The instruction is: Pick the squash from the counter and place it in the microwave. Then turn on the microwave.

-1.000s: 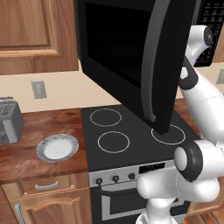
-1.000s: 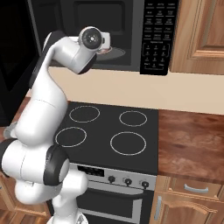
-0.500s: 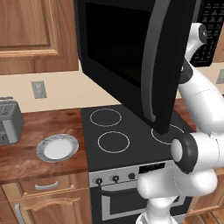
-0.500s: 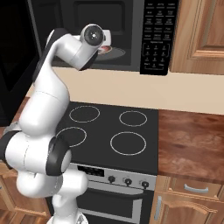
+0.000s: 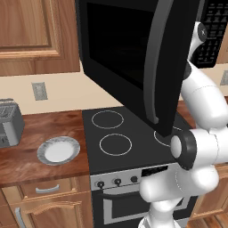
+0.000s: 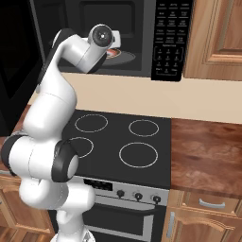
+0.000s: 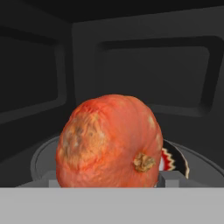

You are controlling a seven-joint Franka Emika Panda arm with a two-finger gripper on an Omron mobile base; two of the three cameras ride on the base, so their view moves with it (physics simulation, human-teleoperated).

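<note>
Your arm reached up into the open microwave point(image 6: 142, 35), and the hand view put the squash point(image 7: 109, 142) right in front of you, inside the dark cavity. One squash, orange-red, a rounded lump a little wider than tall, so its long axis ran roughly across that view. The small brown stem scar faced the camera, low and right of centre, and a paler, rough tan patch sat on its upper left. It was over the round turntable point(image 7: 43, 159), whose rim curved out on both sides; a bit of patterned edge peeked out at the squash's lower right.

The gripper point(image 7: 103, 183) was partly spread, with the squash low between where its tips rise. You couldn't see the fingers clearly there, so I cannot tell whether they were clamped on it or just beside it.

From the right base view, the hand point(image 6: 105, 40) was at the microwave's mouth, with a sliver of the turntable beside it and one keypad panel point(image 6: 169, 38) to its right. From the left base view, the microwave door point(image 5: 133, 67) hung wide open over the stovetop point(image 5: 124, 138), one long curved grey handle point(image 5: 153, 67) on it.

You had four rings on the stovetop, one plate point(image 5: 59, 150) on the counter point(image 5: 40, 164), and one toaster point(image 5: 10, 122) at the far left.
</note>
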